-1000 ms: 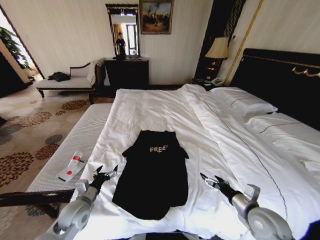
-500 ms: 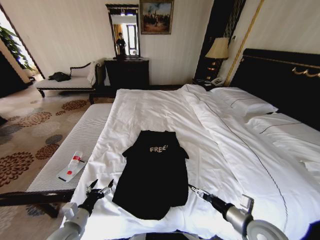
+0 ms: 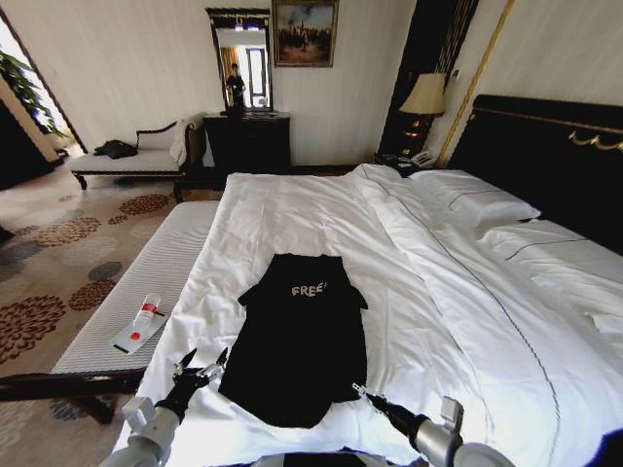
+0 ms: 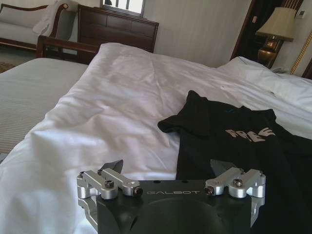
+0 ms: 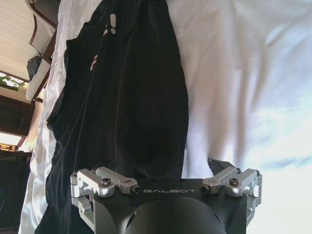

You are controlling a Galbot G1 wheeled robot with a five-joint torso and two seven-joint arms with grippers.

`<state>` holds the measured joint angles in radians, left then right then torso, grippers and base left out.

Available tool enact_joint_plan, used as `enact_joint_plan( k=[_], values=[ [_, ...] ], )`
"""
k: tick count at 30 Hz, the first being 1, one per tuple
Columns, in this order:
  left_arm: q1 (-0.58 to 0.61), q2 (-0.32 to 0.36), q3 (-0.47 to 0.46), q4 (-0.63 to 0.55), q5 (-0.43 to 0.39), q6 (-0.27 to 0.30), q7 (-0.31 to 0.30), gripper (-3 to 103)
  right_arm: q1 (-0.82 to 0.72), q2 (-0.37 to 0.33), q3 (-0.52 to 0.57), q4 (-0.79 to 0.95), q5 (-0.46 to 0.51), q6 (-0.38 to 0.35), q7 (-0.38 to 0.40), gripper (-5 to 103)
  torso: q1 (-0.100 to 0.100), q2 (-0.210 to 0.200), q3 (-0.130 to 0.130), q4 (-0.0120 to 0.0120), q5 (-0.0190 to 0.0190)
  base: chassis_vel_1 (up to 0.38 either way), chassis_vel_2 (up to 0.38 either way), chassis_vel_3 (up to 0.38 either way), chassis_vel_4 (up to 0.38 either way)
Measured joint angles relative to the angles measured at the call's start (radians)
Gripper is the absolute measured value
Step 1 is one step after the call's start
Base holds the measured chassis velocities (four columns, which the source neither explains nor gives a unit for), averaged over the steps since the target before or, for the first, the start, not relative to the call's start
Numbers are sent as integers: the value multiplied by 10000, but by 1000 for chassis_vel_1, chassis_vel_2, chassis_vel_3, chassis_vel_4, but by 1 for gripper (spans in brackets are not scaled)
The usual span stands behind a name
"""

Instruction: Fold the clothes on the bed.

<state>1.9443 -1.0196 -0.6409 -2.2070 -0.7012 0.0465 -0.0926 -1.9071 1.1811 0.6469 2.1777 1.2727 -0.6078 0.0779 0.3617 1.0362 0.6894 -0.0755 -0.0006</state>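
Left tool (image 3: pixel 201 367): fingers spread open, holding nothing; positioned at the near edge of the bed, just beside the shirt's lower left corner, over the white duvet.
Right tool (image 3: pixel 362 392): at the near edge of the bed, tip just beside the shirt's lower right hem; in the right wrist view its fingers stand apart, the shirt's edge between them, not yet gripped.
T-shirt (image 3: pixel 302 336): 1 black short-sleeved garment, lying flat and face up on the duvet in the near half of the bed, hem toward the robot, collar away from it. White "FREE" lettering (image 3: pixel 308 289) is readable across the chest.
Folding status: judged not started. Both sleeves lie spread to the sides, no layer is turned over, the body is at full length.
Remaining work: judged to be all of it, meaning gripping the hem or sides, then every fold.
Bed (image 3: pixel 467 321): 1, white duvet with mild creases, dark headboard on the right.
Pillows (image 3: pixel 474 199): at least 2 visible near the headboard.
Bench (image 3: pixel 146 272): 1 pale cushioned bench along the bed's left side, carrying 1 small white object with a red band.
Count summary: 2 tools, 1 shirt, 1 bed.
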Motion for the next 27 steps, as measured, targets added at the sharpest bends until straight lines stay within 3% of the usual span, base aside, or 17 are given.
enact_joint_plan(
  k=[3, 6, 8, 11, 12, 14, 16, 26, 27],
  values=[
    [-104, 43, 66, -11, 0, 97, -98, 100, 82, 89, -62, -98, 50, -11, 22, 100, 0, 0, 0, -1, 0, 0, 0, 0, 0],
    [-275, 77, 221, -34, 3, 227, -269, 100, 264, 189, -220, -194, 96, -12, 147, 87, 0, 0, 0, -1, -1, 0, 0, 0, 0],
    [-309, 87, 253, -41, 8, 245, -305, 100, 310, 207, -255, -224, 115, -11, 180, 87, 0, 0, 0, -1, -1, 0, 0, 0, 0],
    [-360, 94, 289, -54, -6, 290, -363, 100, 334, 218, -297, -269, 136, 8, 202, 71, 0, -1, 1, -1, 0, 0, 0, 0, 0],
    [-360, 94, 289, -54, -6, 290, -363, 100, 334, 218, -297, -269, 136, 8, 202, 71, 0, -1, 1, -1, 0, 0, 0, 0, 0],
    [-364, 96, 327, -23, -5, 300, -379, 100, 332, 203, -288, -297, 175, 44, 203, 60, 0, 0, 0, 0, 0, 0, 0, 0, 0],
    [-366, 101, 339, -17, -4, 302, -382, 100, 332, 201, -274, -303, 200, 61, 204, 60, -1, 0, 0, 0, 0, 0, 0, 0, 0],
    [-589, 247, 460, -78, -87, 414, -593, 100, 227, 438, -141, -86, 401, 106, 318, 16, -1, 0, 0, -1, 0, 0, 0, 0, 0],
    [-589, 247, 460, -78, -87, 414, -593, 100, 227, 438, -141, -86, 401, 106, 318, 16, -1, 0, 0, -1, 0, 0, 0, 0, 0]
  ],
)
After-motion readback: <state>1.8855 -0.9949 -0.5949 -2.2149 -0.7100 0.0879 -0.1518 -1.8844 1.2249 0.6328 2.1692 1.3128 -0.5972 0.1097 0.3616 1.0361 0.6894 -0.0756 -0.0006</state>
